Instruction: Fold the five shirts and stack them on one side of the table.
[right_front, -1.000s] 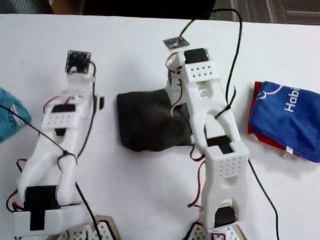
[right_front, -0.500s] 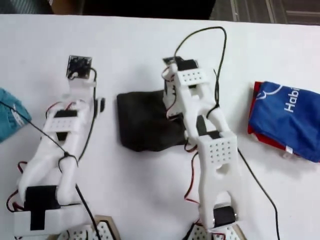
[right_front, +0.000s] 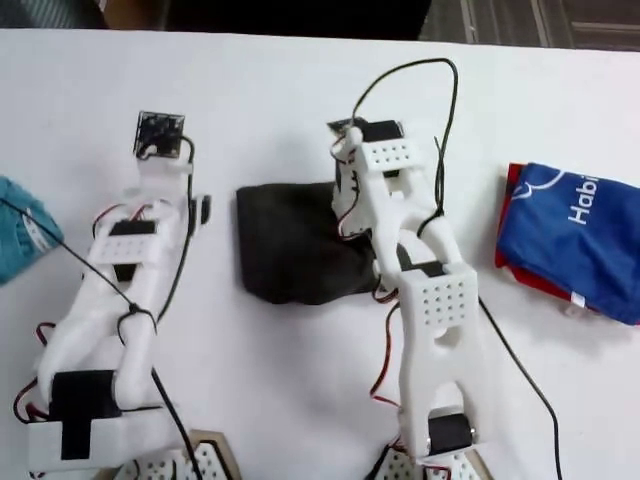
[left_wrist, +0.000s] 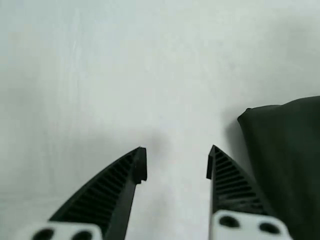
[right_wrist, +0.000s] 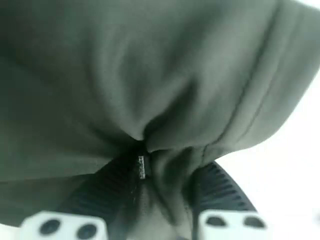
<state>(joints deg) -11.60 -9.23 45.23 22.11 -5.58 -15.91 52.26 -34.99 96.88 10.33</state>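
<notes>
Dark folded shirt (right_front: 290, 245), judged soft and limp, centred on the surface (right_front: 300, 90): right end effector (right_wrist: 167, 167) clamps a bunched edge fold at its 3 o'clock, a sound hold; left end effector (left_wrist: 176, 162) hangs open, empty, at 9 o'clock.

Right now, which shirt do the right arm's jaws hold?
The dark grey shirt at the table's centre, bunched between them. The blue shirt and the teal shirt lie untouched at opposite edges.

Red shirt (right_front: 530, 280) mostly under blue shirt (right_front: 575, 240)
</notes>
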